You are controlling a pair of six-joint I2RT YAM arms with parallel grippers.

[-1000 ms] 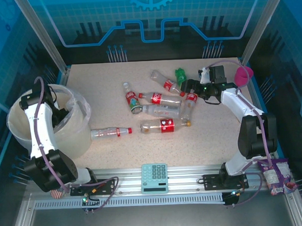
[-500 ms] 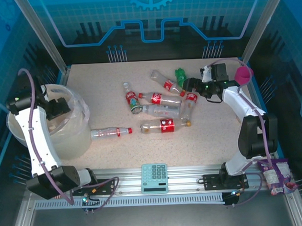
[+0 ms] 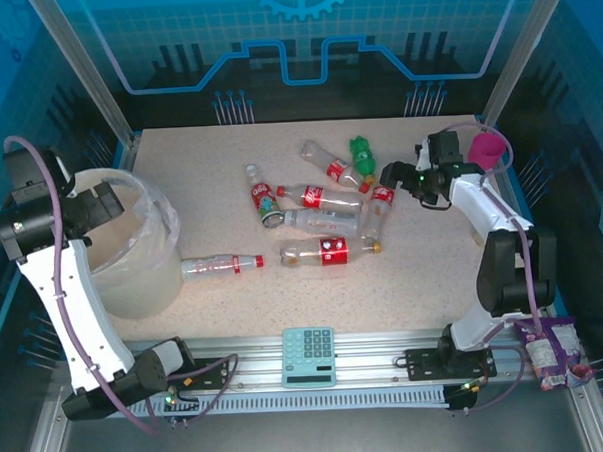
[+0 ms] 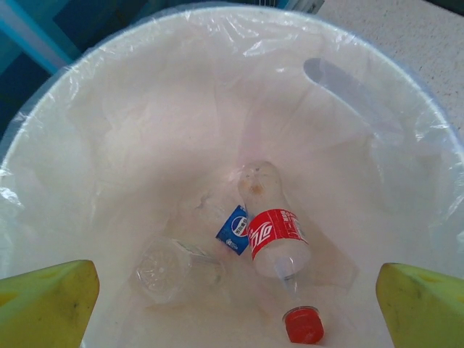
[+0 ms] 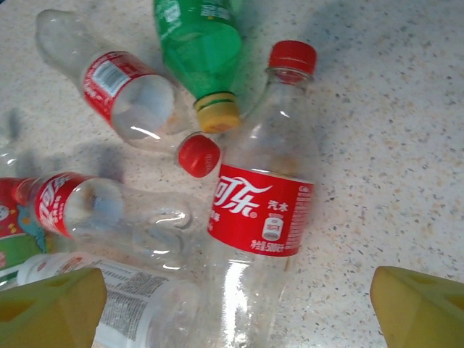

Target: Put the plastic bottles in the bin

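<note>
From above, the bin (image 3: 149,283) is seen at the near left of the table (image 3: 209,160), with its clear liner draped over the rim. The left gripper (image 3: 108,202) is held over the bin's mouth, jaws spread, nothing carried. A cluster of bottles (image 3: 321,220) is scattered mid-table, all lying flat. One lone bottle (image 3: 221,265) is parted from them and lies just beside the bin. The green bottle (image 3: 360,149) is found at the cluster's far edge. The right gripper (image 3: 391,174) is poised over the cluster's right side, near that green bottle. A pink goblet (image 3: 486,150) is stood at the far right, and a calculator (image 3: 309,356) is laid on the front rail.

Over to the left wrist, where the bin is looked straight down into. At least three bottles are seen on its bottom. A red-labelled bottle (image 4: 274,235) is laid with its red cap toward the lower edge, and a clear bottle with a blue label (image 4: 174,268) is laid just to its left. The yellow fingers (image 4: 43,304) are spread to both lower corners: released, nothing between them.

Now the right wrist. A Coca-Cola bottle (image 5: 261,217) is framed between the yellow pads (image 5: 420,308), which are set wide and clear of it, so nothing is grasped. The green bottle's yellow cap is seen touching this bottle's shoulder. Three more clear bottles are fanned out to the left on the speckled table.
</note>
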